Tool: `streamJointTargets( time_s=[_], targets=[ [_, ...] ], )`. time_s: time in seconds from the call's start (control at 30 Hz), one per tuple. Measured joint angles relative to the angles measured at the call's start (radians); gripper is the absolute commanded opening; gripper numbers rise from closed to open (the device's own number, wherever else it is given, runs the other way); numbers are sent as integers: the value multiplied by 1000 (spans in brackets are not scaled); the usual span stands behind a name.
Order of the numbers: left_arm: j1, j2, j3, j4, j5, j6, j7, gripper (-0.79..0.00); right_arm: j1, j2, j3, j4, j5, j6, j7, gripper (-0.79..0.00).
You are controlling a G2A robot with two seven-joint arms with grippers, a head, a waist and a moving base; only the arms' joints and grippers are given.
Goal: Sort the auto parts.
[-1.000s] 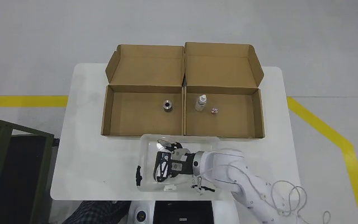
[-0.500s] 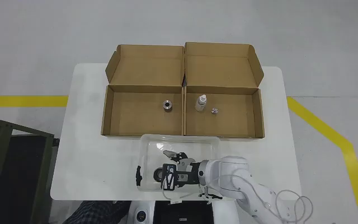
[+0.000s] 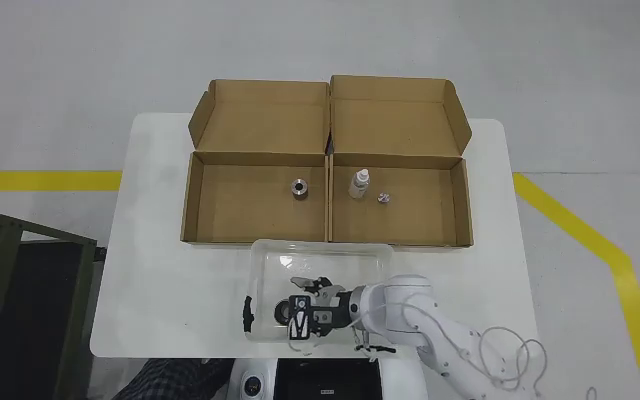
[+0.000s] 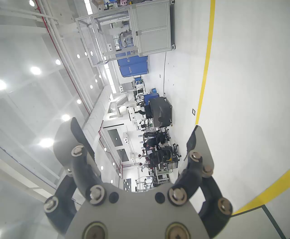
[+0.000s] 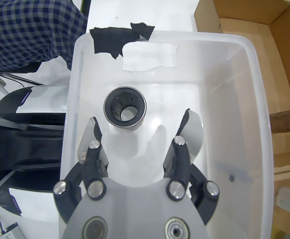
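My right gripper [image 5: 140, 115] hangs open inside a clear plastic bin [image 5: 74, 68]. A black cylindrical bearing [image 5: 124, 108] stands upright on the bin floor, just ahead of the fingertips and nearer one finger; nothing lies between the fingers. From above, that gripper [image 3: 300, 315] sits over the bin's [image 3: 262, 250] near part. The left cardboard box [image 3: 215, 230] holds a metal ring part [image 3: 298, 187]. In the right box [image 3: 450, 230] are a small pale bottle-shaped part [image 3: 358, 183] and a tiny round part [image 3: 382, 198]. My left gripper [image 4: 134, 125] is open and empty, pointing out into the room.
Both boxes stand side by side behind the bin with their lids folded back. Black tape [image 5: 113, 43] sticks to the bin's end wall. A box corner [image 5: 244, 13] lies close beside the bin. White table [image 3: 150, 250] is bare to the left and right.
My right gripper has drawn back from the bin's middle toward its near edge, still open and empty. The parts in the boxes have not moved.
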Motion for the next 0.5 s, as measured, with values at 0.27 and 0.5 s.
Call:
streamJointTargets(
  time_s=[0.27,0.5],
  targets=[
    [0,0,0,0,0,0,0,0,83,-20,-59,95,52,-11,0,-169],
    [0,0,0,0,0,0,0,0,144,-41,-119,164,90,-19,-2,-286]
  ],
)
